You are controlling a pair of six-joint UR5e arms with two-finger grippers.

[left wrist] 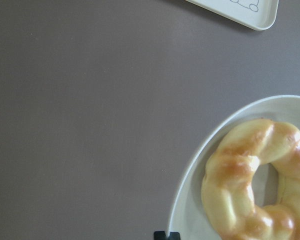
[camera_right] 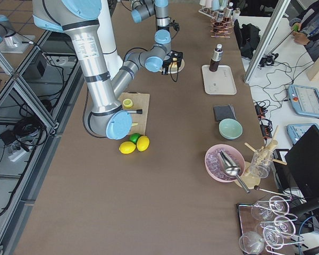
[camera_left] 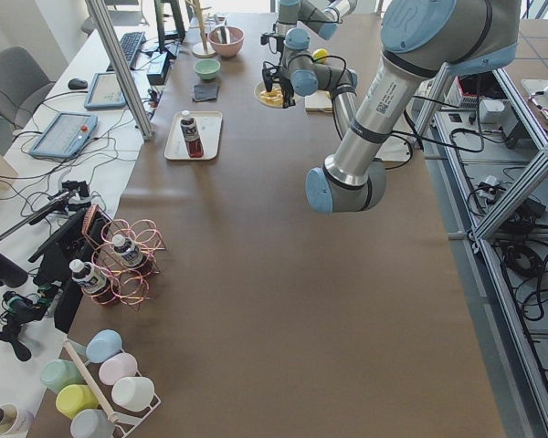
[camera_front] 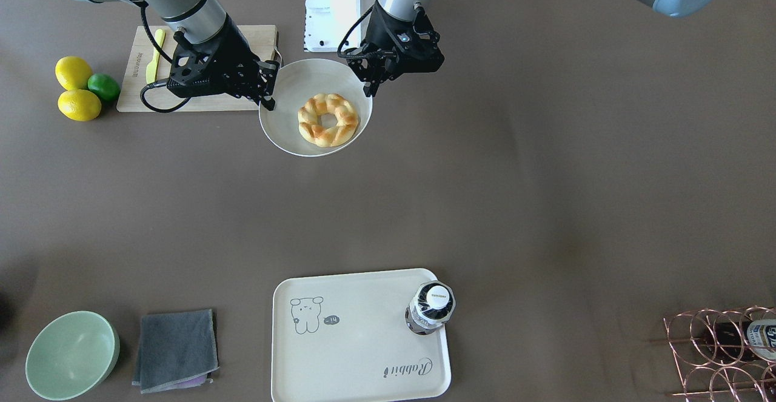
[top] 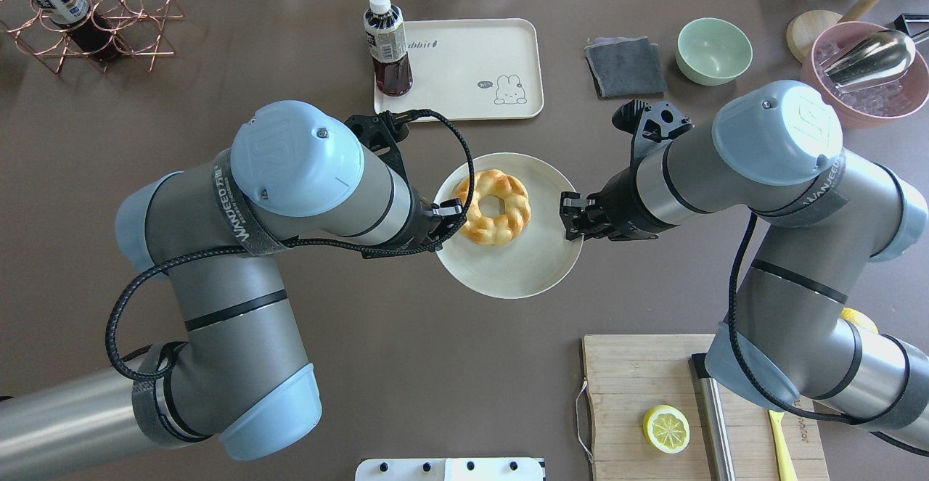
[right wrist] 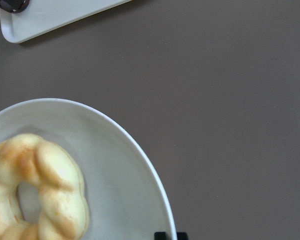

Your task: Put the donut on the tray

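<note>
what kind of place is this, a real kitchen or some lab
Most likely a robotics lab staged as a mock kitchen: the left arm and right arm stand at a long table, control pendants and cables sit on the side desk, and the donut, bowl and tray look like props.

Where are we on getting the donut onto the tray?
Done: nothing delivered yet. The donut lies in the white bowl, well apart from the tray, which carries a bottle near one corner. In hand: the left gripper and right gripper sit at opposite sides of the bowl's rim; whether they clamp it is unclear. Remaining: bring the donut to the tray and set it down.
</note>
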